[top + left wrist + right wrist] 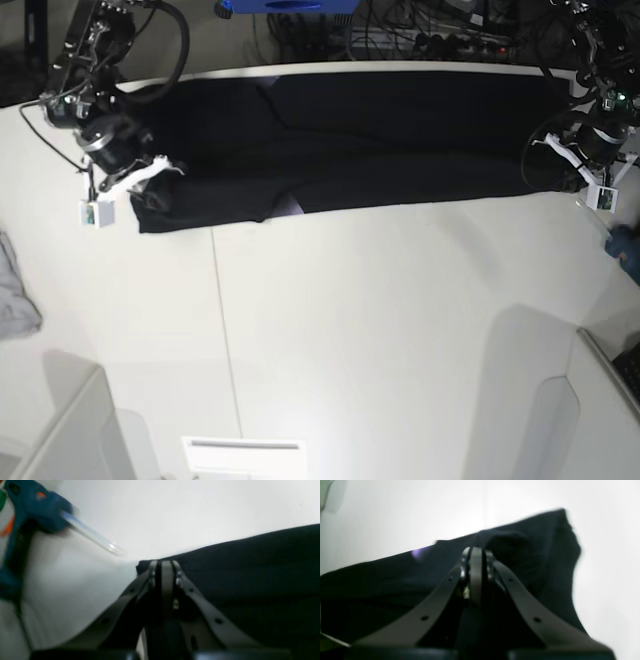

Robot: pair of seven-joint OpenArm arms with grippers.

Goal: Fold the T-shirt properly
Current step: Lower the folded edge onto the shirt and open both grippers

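Observation:
The black T-shirt [380, 130] lies stretched in a long band across the far side of the white table [350, 330]. A small purple patch of print shows at its near edge [292, 207]. My left gripper [165, 563] is shut on the shirt's corner [250, 580], at the right end of the band in the base view [575, 180]. At the band's left end my right gripper [150, 183] is shut on a bunched fold of the shirt [532, 555], its fingertips pressed together [476, 551]. A purple spot [417, 553] shows beside it.
A blue glue gun [32, 512] lies just past the left gripper, at the table's right edge [628, 245]. A small grey cloth [15, 290] sits at the left edge. White bins stand at the near corners [60, 430] [600, 400]. Cables [420, 35] run behind the table.

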